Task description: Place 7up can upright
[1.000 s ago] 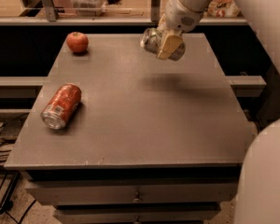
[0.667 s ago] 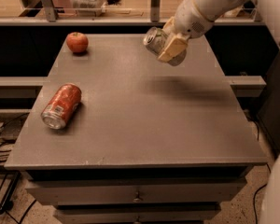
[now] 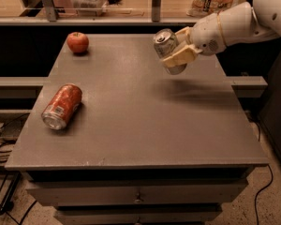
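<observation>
The 7up can, silver with a shiny metal top, is held tilted in the air above the far right part of the grey table, its top pointing up and to the left. My gripper reaches in from the right and is shut on the can, with cream fingers on either side of it. The can's shadow falls on the table below and to the right.
A larger red-orange can lies on its side near the table's left edge. A red apple sits at the far left corner. A shelf with containers runs behind the table. Drawers sit below the front edge.
The arm has swung to reach in from the right. The held can has shifted slightly right and now tilts more upright, still off the table.
</observation>
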You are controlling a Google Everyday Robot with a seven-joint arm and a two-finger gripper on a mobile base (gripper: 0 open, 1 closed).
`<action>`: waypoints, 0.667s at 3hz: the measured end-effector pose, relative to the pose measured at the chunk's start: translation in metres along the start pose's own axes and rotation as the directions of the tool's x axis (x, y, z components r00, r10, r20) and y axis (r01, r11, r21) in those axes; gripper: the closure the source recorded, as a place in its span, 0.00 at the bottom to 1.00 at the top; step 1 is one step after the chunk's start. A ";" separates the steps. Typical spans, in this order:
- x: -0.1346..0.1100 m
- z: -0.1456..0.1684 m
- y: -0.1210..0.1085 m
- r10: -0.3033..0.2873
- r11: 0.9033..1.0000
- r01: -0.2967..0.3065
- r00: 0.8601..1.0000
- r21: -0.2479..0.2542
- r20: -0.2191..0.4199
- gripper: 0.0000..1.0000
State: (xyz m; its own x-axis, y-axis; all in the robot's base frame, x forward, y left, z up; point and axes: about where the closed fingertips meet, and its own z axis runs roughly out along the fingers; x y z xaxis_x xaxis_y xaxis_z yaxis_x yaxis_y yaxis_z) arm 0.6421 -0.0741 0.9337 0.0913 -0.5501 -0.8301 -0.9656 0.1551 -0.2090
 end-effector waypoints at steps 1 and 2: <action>0.008 -0.003 0.003 0.052 0.997 -0.058 0.993 0.051 0.108 1.00; 0.016 -0.001 0.007 0.084 0.990 -0.101 0.981 0.094 0.173 1.00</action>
State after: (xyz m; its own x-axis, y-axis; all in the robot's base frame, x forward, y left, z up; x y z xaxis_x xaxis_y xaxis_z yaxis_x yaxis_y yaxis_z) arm 0.6362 -0.0828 0.9193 0.0508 -0.3847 -0.9216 -0.9426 0.2866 -0.1716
